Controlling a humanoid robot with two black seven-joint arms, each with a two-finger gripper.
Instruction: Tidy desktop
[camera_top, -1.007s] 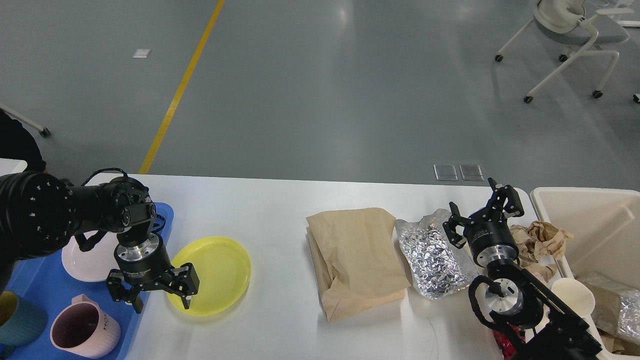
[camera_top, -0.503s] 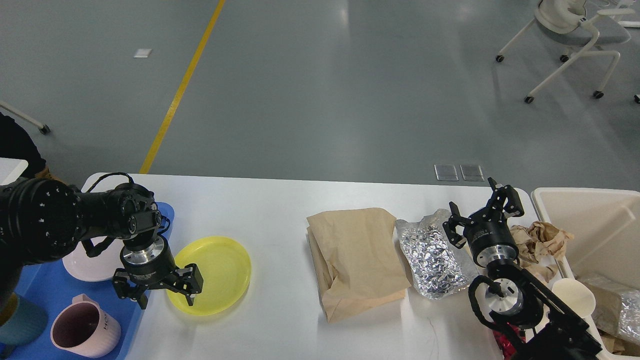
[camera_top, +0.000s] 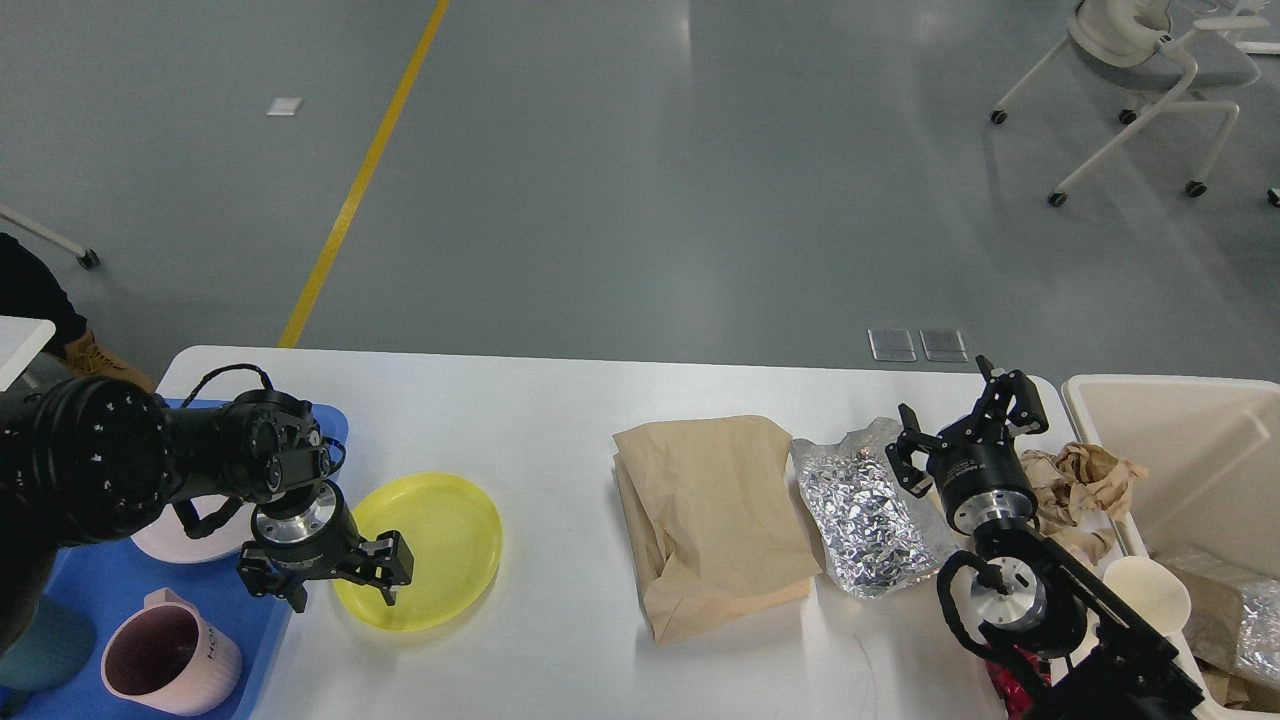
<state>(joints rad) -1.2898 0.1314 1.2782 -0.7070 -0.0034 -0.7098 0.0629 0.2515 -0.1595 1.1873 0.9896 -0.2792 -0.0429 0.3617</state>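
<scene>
The white desktop (camera_top: 540, 410) holds a yellow plate (camera_top: 440, 545), a flat brown paper bag (camera_top: 715, 520), a crinkled foil bag (camera_top: 865, 515) and crumpled brown paper (camera_top: 1085, 475). My left gripper (camera_top: 345, 592) is open and points down, with its fingers straddling the plate's left rim. My right gripper (camera_top: 958, 425) is open and empty, raised at the right between the foil bag and the crumpled paper.
A blue tray (camera_top: 90, 590) at the left holds a pink mug (camera_top: 165, 665), a pale bowl (camera_top: 180, 540) and a teal cup (camera_top: 40, 640). A beige bin (camera_top: 1190, 450) with scraps stands at the right. A white cup (camera_top: 1145, 590) lies by it.
My left gripper has moved slightly right and down, still over the yellow plate's left rim. The right arm has not moved.
</scene>
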